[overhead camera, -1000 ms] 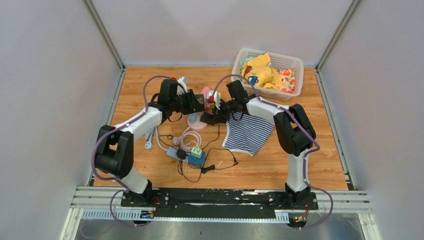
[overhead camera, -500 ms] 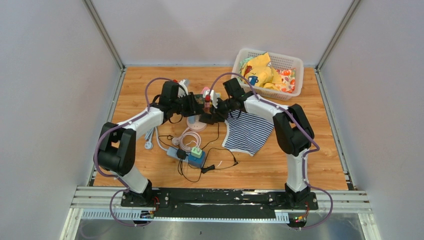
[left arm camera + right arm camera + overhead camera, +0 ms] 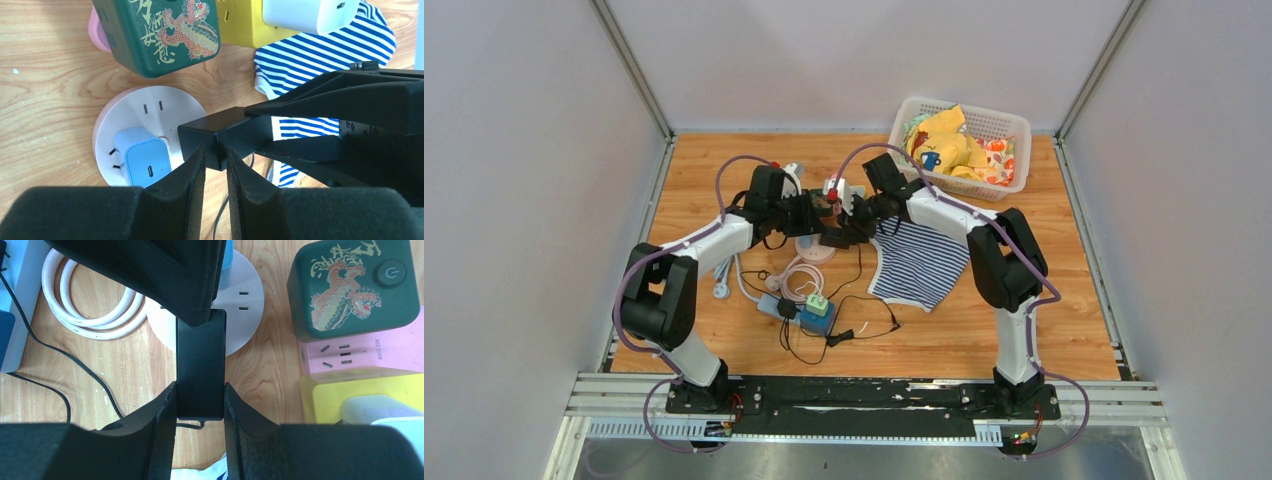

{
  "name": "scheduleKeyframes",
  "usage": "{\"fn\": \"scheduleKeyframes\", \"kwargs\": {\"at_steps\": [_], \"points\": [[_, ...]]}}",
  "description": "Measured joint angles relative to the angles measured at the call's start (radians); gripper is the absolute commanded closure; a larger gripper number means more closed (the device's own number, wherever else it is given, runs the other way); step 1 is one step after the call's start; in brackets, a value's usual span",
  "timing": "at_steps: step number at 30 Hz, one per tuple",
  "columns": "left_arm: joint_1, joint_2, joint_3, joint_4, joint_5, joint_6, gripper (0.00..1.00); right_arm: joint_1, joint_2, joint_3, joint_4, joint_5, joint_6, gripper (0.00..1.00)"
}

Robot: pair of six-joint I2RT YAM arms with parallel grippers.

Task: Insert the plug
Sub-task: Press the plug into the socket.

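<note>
The right tool (image 3: 200,390) is being kept narrow, with both fingers being pressed against the long sides of the black plug (image 3: 200,365). The left tool (image 3: 216,155) is also being kept narrow, and its fingertips are being closed next to the opposite end of the same plug. The plug is being held by the right tool alone, off the desk (image 3: 1044,300), just over the edge of the round socket (image 3: 150,107). Its prongs are being hidden by the tools.

Counts:
- One black plug is being gripped.
- One round socket is being seen on the desk, with one blue charger (image 3: 145,162) being carried in it.
- One green cube socket (image 3: 165,35) with a dragon print is being seen just beyond the round socket.
- One pink strip (image 3: 360,352) is being seen beside the green cube.
- One yellow cube (image 3: 240,30) is being seen next to it, with one white charger (image 3: 310,12) being carried on it.
- One striped cloth (image 3: 325,55) is being seen lying under the right arm.
- One white cable coil (image 3: 95,310) is being seen lying near the round socket.
- One basket (image 3: 1021,150) filled with clothes is being seen at the far right corner of the desk.
</note>
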Motion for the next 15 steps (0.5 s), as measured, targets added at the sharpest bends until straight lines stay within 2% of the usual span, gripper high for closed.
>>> {"fn": "scheduleKeyframes", "kwargs": {"at_steps": [6,8,15], "points": [[-0.008,0.000,0.016,-0.019,-0.037,0.040,0.77,0.006,0.000,0.014,-0.008,0.006,0.001,0.86],[-0.010,0.000,0.022,-0.029,-0.053,0.051,0.81,0.008,0.002,0.023,-0.011,0.005,0.004,0.86],[-0.017,0.002,0.038,-0.098,-0.159,0.103,0.84,0.013,0.007,0.046,-0.018,0.000,0.023,0.87]]}}
